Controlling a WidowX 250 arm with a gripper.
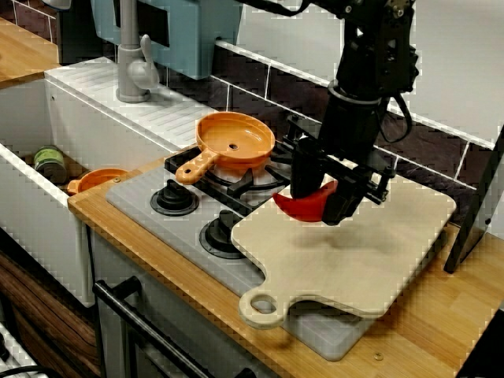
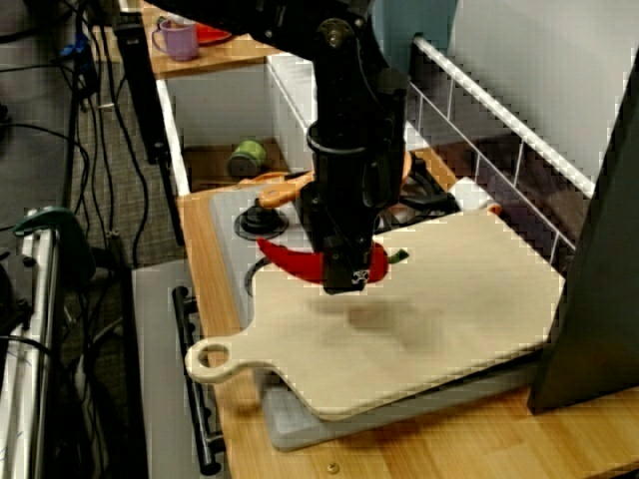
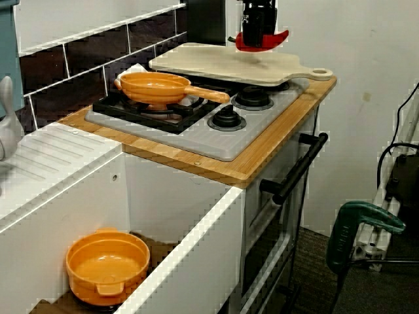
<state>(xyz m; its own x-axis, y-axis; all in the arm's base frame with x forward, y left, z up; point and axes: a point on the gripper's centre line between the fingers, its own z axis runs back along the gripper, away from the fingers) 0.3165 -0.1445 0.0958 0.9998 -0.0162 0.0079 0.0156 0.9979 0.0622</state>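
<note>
Red chilli pepper [image 1: 295, 207] sits clamped between the fingers of the black gripper [image 1: 323, 201], just above the stove end of a pale wooden cutting board [image 1: 370, 252] in the view from the counter's front; an orange frying pan [image 1: 235, 139] rests on the hob nearby. From the board's end, the pepper's shadow falls on the board. From the sink end, an orange bowl [image 3: 108, 265] lies in the sink
</note>
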